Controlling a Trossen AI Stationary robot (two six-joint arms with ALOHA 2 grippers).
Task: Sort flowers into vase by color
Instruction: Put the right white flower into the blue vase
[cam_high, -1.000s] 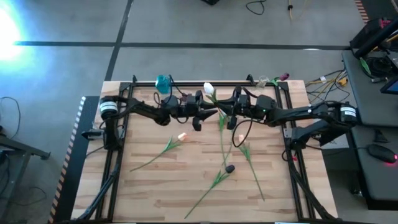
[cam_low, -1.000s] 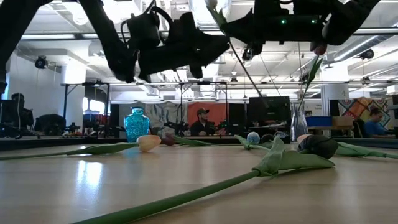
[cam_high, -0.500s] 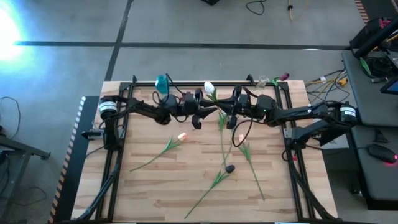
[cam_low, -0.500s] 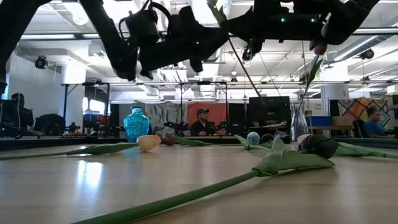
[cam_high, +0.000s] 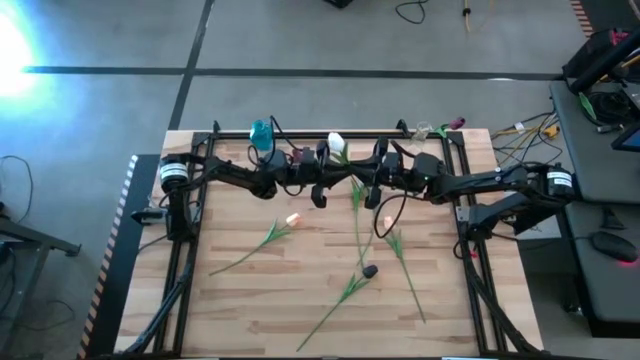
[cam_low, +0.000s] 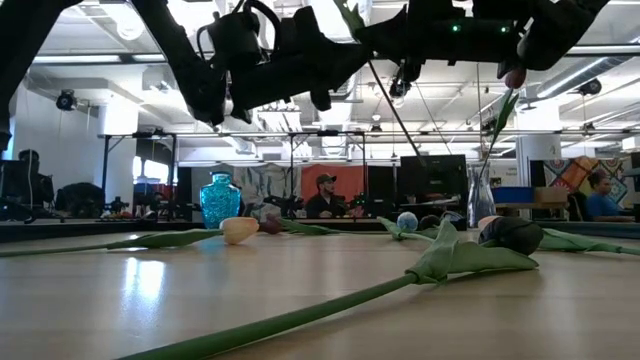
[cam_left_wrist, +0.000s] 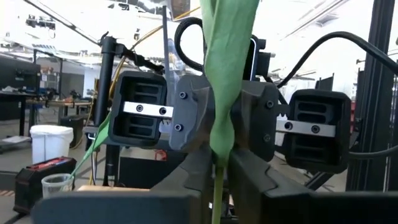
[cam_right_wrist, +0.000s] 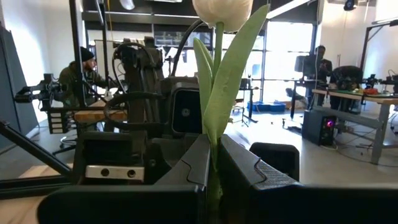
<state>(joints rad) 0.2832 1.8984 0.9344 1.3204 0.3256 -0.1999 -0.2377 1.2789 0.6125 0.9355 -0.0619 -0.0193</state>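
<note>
A white tulip (cam_high: 336, 143) with a green stem and leaf is held in the air between both arms over the far middle of the table, head up (cam_right_wrist: 222, 9). My left gripper (cam_high: 340, 182) reaches it from the left and my right gripper (cam_high: 358, 183) from the right; both are shut on its stem, facing each other. A peach tulip (cam_high: 292, 219), a dark-headed tulip (cam_high: 369, 271) and another tulip (cam_high: 400, 255) lie flat on the table. A blue vase (cam_high: 262, 133) and a clear vase (cam_high: 422, 131) holding a pink flower (cam_high: 456, 123) stand at the far edge. My left gripper pinches the white tulip's stem (cam_left_wrist: 217, 186) just under its leaf (cam_left_wrist: 225, 74) between the two fingers, level from the table's left and across the stem. The tulip is lifted clear. My right gripper pinches the same stem (cam_right_wrist: 212, 158) at the base of the leaf (cam_right_wrist: 227, 87), level from the table's right and across the stem. The tulip stands nearly upright, and the lower stem (cam_low: 397, 112) hangs slanting below, clear of the table.
The black frame rail (cam_high: 300, 131) runs along the far edge between the vases. Loose tulips lie over the table's middle and right. People sit at desks in the room behind (cam_low: 326, 197). Free room lies at the near left of the table (cam_high: 200, 320).
My left gripper has risen a little and closed its fingers on the white tulip's stem. My right gripper and the tulip have stayed where they were.
</note>
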